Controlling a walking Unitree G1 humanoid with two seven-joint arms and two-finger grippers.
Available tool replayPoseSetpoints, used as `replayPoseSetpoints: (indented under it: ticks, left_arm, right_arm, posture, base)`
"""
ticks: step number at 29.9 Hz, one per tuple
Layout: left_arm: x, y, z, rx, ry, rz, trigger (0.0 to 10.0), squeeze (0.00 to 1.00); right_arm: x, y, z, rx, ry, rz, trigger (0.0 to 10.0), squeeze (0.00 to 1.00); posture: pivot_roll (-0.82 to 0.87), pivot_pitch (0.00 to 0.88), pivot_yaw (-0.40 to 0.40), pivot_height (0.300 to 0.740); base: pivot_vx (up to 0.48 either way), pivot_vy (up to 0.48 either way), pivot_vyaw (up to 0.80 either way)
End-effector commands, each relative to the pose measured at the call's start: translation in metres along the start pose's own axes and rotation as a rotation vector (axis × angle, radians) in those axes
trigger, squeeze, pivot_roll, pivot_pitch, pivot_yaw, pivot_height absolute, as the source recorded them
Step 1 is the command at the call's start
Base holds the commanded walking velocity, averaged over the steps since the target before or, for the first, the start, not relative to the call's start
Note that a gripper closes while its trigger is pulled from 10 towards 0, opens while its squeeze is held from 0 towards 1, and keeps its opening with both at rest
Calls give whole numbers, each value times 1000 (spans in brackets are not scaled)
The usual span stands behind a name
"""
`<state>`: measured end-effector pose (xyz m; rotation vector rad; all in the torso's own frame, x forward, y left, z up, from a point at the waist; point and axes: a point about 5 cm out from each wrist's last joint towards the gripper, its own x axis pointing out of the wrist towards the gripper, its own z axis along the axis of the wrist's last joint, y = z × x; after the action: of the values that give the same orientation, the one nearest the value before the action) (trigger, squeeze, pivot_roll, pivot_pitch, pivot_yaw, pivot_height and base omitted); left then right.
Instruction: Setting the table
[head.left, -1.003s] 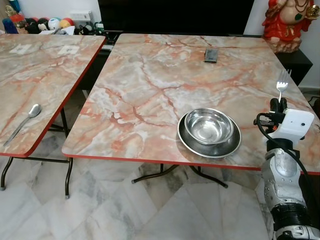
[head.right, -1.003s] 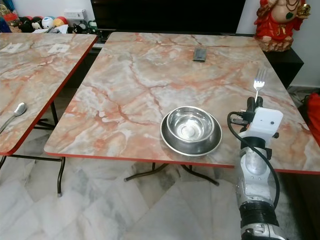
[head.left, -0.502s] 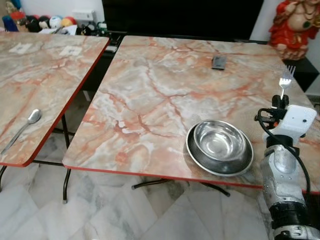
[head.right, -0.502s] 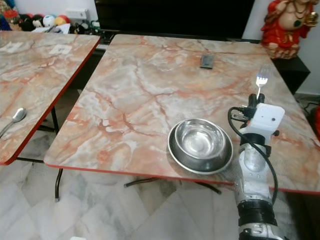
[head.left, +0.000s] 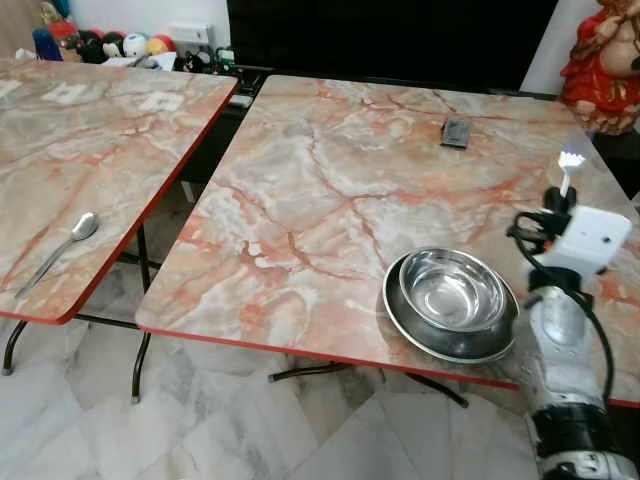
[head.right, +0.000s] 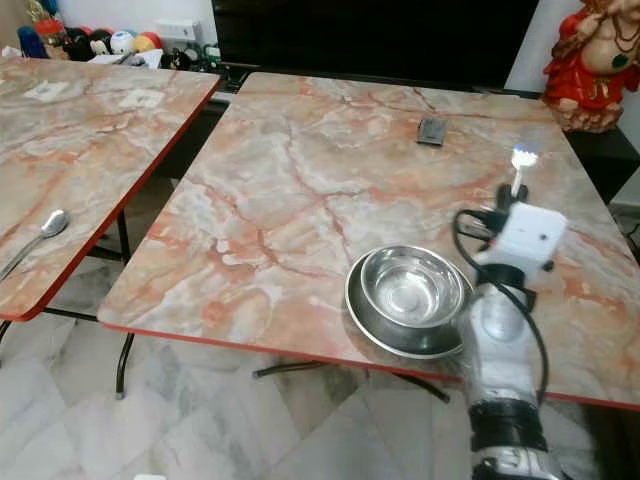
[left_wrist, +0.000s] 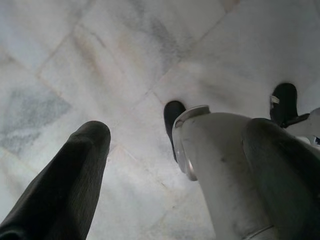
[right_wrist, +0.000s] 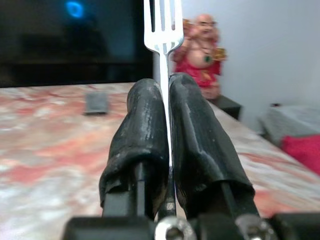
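Two marble-patterned tables with red edging stood side by side on a pale marble-tiled floor (head.left: 300, 430). The larger tabletop (head.left: 330, 190) sat just right of the second tabletop (head.left: 80, 150), a narrow gap between them, and both rested on dark folding metal legs (head.left: 140, 350). Beyond the larger tabletop ran a wide black screen (head.left: 390, 40) against a white wall (head.right: 530, 50). At that tabletop's far right corner stood a red figurine (head.right: 595, 60) on a dark cabinet (head.right: 610, 150).
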<state>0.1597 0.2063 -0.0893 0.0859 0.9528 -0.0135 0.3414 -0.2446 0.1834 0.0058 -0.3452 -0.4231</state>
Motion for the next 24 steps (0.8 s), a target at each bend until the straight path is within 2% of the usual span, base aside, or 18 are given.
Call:
replayPoseSetpoints:
  ticks: [1,5,7,8,9,13,17,20,24]
  left_arm:
    - [-1,-6,-11,6,45,-16,10000,0]
    - [-1,-10,-12,7,50,-18,10000,0]
    - [-1,-8,-12,7,52,-16,10000,0]
    - [-2,-6,-12,8,54,-15,10000,0]
    - [-2,-6,-12,9,55,-16,10000,0]
    - [-2,-6,-12,11,55,-17,10000,0]
    - [-1,-9,-12,13,57,-20,10000,0]
    - [-1,-10,-12,15,58,-22,10000,0]
    - [-1,-12,-12,14,60,-24,10000,0]
  right_arm:
    - [2,-14,0,-30,16,-50,10000,0]
    - [6,-27,-4,-74,67,-101,10000,0]
    - [7,-30,-14,-115,156,-86,10000,0]
    - [8,-30,-24,-129,244,-57,10000,0]
    - [7,-29,-33,-119,317,-23,10000,0]
    - [5,-21,-44,-129,388,58,10000,0]
    - [1,-10,-60,-94,493,123,10000,0]
    - [-1,-4,-65,-103,533,153,10000,0]
    - [-2,-1,-70,-129,558,128,10000,0]
  posture:
    - [8,149,-34,740]
    - [6,150,-34,740]
    - [2,151,-31,740]
    - [1,151,-31,740]
    - [0,154,-27,740]
    - [1,155,-26,740]
    - [8,158,-20,740]
    - [12,159,-18,740]
    - [21,160,-15,740]
  base:
    - [0,0,0]
    - [0,0,0]
    - [0,0,0]
    - [0,0,0]
    - [0,0,0]
    - [0,0,0]
    - [0,0,0]
    - [0,0,0]
    - [0,0,0]
